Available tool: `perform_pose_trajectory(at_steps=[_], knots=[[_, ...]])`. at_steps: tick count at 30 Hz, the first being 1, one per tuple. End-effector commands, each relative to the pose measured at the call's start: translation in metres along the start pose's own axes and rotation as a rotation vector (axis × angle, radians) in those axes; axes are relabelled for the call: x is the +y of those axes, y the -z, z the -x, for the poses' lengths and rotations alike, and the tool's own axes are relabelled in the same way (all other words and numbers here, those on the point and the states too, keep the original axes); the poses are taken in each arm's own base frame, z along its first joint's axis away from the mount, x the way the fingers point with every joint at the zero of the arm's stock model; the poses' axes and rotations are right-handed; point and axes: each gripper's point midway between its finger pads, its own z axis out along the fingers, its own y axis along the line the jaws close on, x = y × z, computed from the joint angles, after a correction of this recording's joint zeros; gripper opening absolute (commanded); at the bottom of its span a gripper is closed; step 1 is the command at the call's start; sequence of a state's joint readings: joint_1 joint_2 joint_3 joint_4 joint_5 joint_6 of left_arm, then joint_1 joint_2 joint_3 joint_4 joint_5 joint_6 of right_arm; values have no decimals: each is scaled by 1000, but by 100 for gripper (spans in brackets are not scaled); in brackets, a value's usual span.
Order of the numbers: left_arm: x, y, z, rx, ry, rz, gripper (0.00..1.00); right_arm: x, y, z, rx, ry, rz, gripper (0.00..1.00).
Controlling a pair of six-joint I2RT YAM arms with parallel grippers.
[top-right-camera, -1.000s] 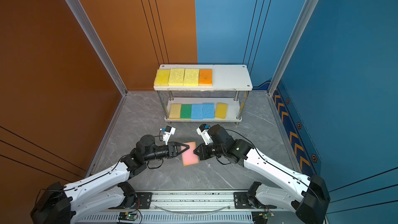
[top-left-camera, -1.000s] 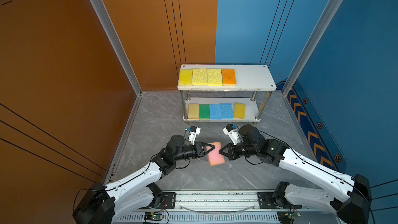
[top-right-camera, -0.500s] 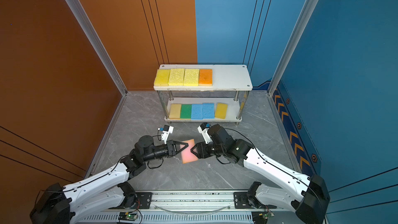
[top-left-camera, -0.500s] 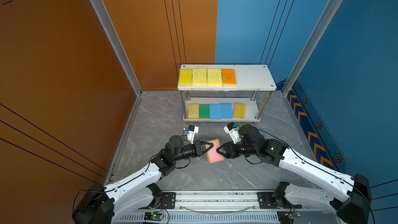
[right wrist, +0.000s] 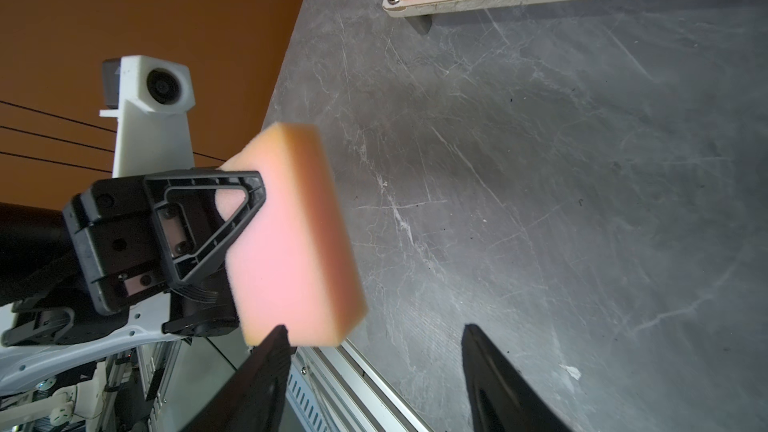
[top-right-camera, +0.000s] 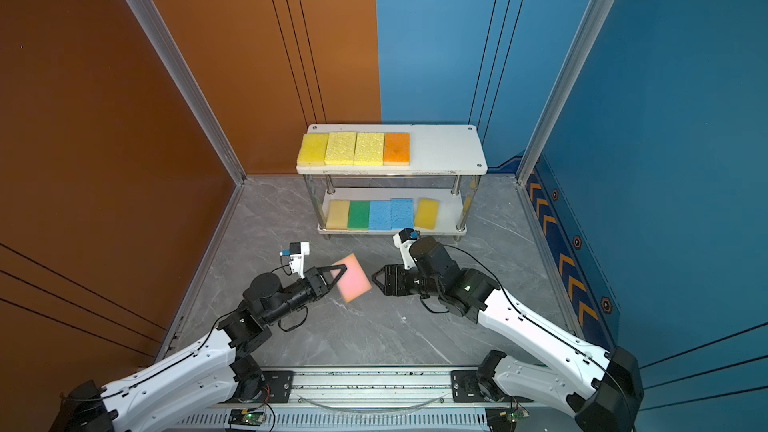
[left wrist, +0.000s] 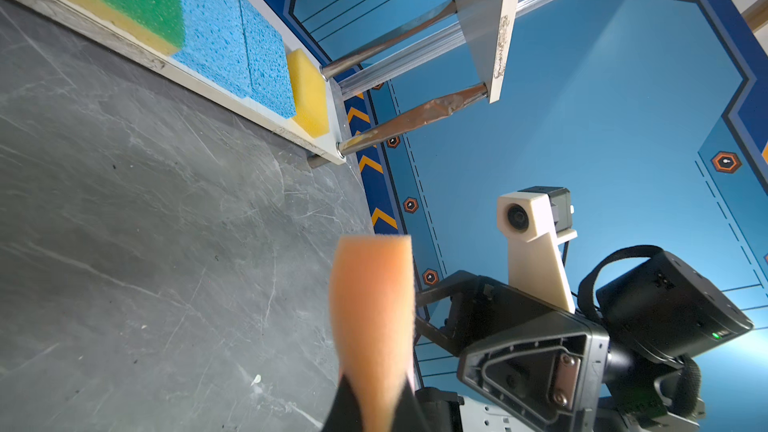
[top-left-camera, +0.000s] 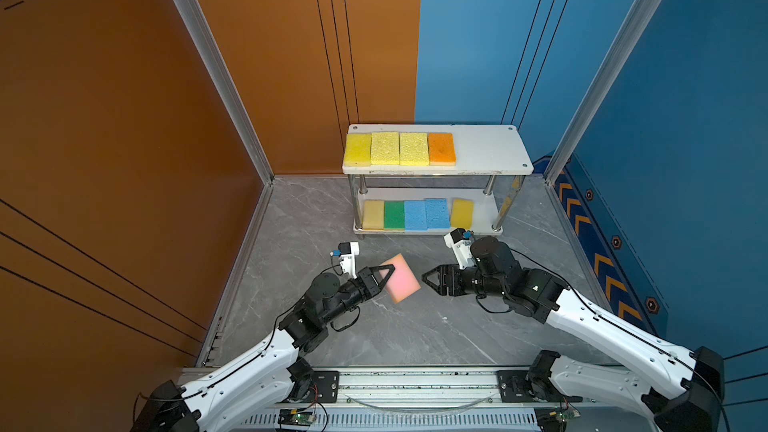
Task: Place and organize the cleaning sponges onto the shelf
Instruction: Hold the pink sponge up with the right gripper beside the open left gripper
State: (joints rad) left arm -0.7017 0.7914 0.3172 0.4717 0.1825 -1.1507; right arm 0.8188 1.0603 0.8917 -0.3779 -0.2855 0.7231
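1. The pink sponge is blurred in both top views, so its pores cannot be made out. The left wrist view shows only its narrow edge, which runs out of frame.
2. The left hand is clamped tight on one end of it. Only one finger shows in the top views; the other is hidden under the foam.
3. The right hand has its jaws spread and holds nothing. It is just beside the sponge's other end, and whether a fingertip touches it cannot be told.
4. The pink sponge hangs tilted above the counter, in front of the shelf.
5. It is a rectangular foam block, pink on the broad face and peach along the sides.
6. On the shelf's top board, a smooth yellow sponge, two coarse yellow sponges and an orange sponge lie side by side at one end.
7. On the lower board lie a pale yellow sponge, a green sponge, two light blue sponges and a bright yellow sponge. The top board does not hide their rear ends in the top views.
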Motion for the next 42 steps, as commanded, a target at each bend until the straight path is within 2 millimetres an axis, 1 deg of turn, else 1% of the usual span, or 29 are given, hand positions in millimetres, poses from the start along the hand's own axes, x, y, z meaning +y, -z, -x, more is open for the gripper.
perform_pose_trajectory(at_steps=[1, 5, 9, 17, 20, 30, 35, 37, 42], knots=[[-1, 3, 5, -38, -3, -8, 7, 17, -9, -4, 22, -13, 78, 67], [-2, 4, 4, -33, 3, -15, 7, 25, -18, -9, 46, 1, 104, 66], [-2, 4, 4, -30, 6, -16, 7, 30, -27, -15, 76, 10, 110, 64], [-2, 3, 3, -23, 11, -17, 7, 34, -28, -17, 78, 26, 113, 53], [-2, 3, 3, -21, 13, -17, 7, 35, -29, -17, 77, 27, 115, 49], [-3, 4, 2, -17, 18, -22, 7, 37, -30, -18, 75, 30, 115, 22], [-1, 5, 2, -18, 20, -18, 7, 36, -29, -18, 70, 31, 109, 12], [-1, 5, 2, -20, 24, -17, 9, 35, -28, -17, 66, 31, 104, 8], [0, 5, 2, -20, 27, -16, 17, 32, -28, -17, 60, 30, 90, 3]])
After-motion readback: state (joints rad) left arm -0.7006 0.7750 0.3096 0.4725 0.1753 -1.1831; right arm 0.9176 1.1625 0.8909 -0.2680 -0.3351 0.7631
